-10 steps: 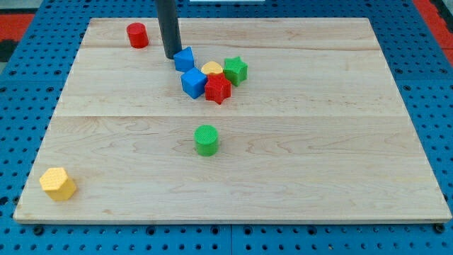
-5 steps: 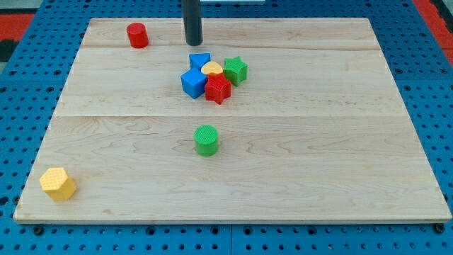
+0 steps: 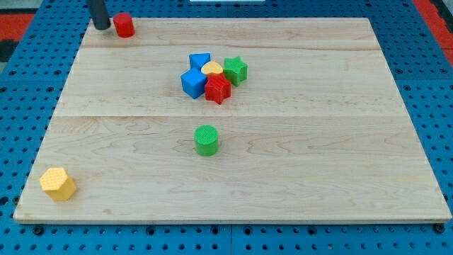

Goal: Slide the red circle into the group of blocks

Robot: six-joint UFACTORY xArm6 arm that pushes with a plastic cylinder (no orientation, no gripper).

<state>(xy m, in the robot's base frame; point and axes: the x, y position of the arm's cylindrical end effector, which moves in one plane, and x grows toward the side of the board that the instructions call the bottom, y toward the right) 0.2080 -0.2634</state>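
The red circle stands near the top left corner of the wooden board. My tip is just to its left, close beside it or touching. The group sits at the upper middle: a blue triangular block, a blue cube, a yellow block, a red star and a green star, all packed together. The group lies well to the right of and below the red circle.
A green circle stands alone in the board's middle, below the group. A yellow hexagon sits near the bottom left corner. A blue pegboard surrounds the board.
My tip left the blue triangular block after pushing it right against the group, then swung to the top left. The red circle has shifted slightly left and up.
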